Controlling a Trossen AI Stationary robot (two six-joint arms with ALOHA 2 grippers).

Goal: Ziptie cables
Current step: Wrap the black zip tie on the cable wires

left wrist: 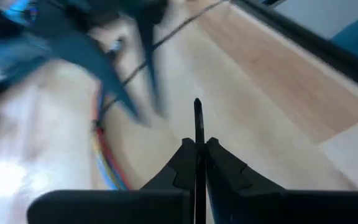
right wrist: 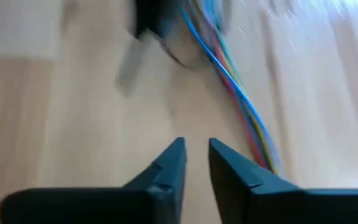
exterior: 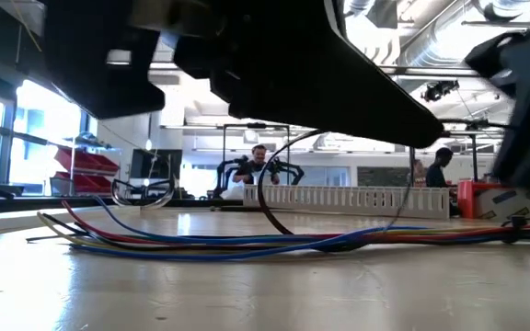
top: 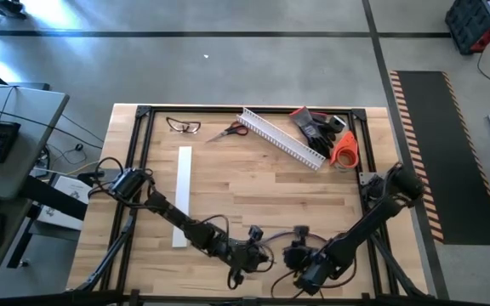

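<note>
Cables (exterior: pixel 247 244) lie thin and limp on your smooth wood table (top: pixel 262 187). Left gripper (left wrist: pixel 197 149) pinches a stiff ziptie (left wrist: pixel 197 118); right gripper (right wrist: pixel 196 152) sits slightly apart, empty.

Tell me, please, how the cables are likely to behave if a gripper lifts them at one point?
The cables would probably sag either side of the grip, since they lie limp and curving on the table. The loose strands fan apart at one end, so some might slip free.
</note>
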